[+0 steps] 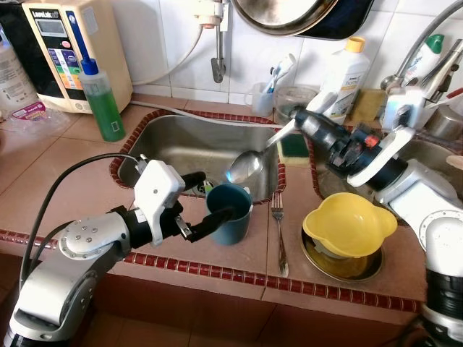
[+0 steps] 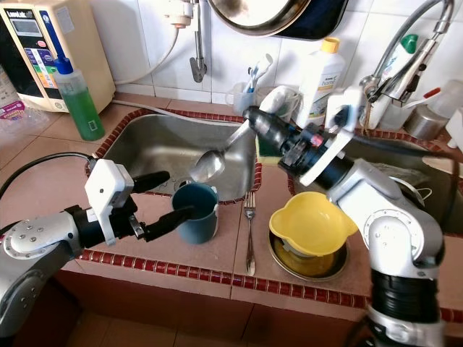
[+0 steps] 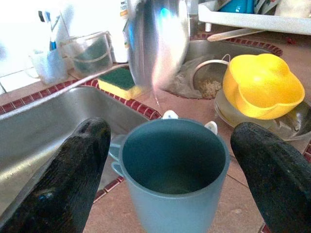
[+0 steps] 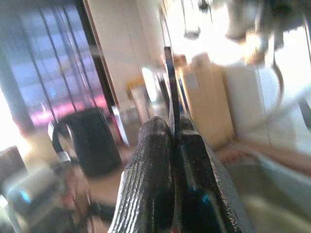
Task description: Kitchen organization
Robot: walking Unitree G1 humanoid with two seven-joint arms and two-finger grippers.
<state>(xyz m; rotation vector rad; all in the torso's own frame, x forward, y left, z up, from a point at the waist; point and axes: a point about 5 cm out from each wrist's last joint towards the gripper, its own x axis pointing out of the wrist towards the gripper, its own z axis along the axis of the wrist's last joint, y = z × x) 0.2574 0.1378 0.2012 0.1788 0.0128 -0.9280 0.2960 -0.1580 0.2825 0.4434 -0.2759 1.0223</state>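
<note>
A blue cup (image 1: 230,214) stands upright on the tiled counter at the sink's front edge. My left gripper (image 1: 218,195) is open, with one black finger (image 3: 73,174) on each side of the cup (image 3: 172,165); I cannot tell whether they touch it. My right gripper (image 1: 300,119) is shut on the thin handle of a large metal spoon (image 1: 244,166). The spoon's bowl hangs tilted just above and behind the cup, blurred in the left wrist view (image 3: 158,43). In the right wrist view the fingers (image 4: 155,160) pinch the handle edge-on.
A fork (image 1: 278,224) lies right of the cup. A yellow bowl (image 1: 349,224) rests in a metal bowl (image 1: 340,266) further right. The steel sink (image 1: 181,141) is behind, with a sponge (image 1: 293,147) on its rim. A green soap bottle (image 1: 101,101) stands at back left.
</note>
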